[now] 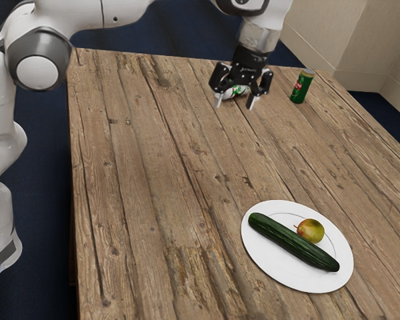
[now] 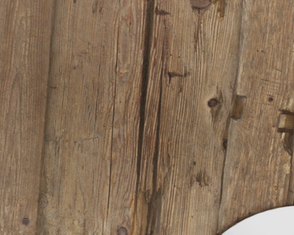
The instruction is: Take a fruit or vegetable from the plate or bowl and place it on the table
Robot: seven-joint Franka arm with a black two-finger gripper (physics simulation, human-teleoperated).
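High above the far part of the table, my gripper stands open with nothing between its fingertips. A white oval plate lies near the table's front right in the exterior view, well away from the gripper. On it rest a long dark green cucumber and, beside it, a small round yellow-green fruit with a reddish side and a stem. The wrist view has the edge of the white plate in a corner, with neither food item visible there.
Behind the gripper in the exterior view lies a white and green can, partly hidden. A green can stands upright to its right. The wooden table stretches between the gripper and the plate.
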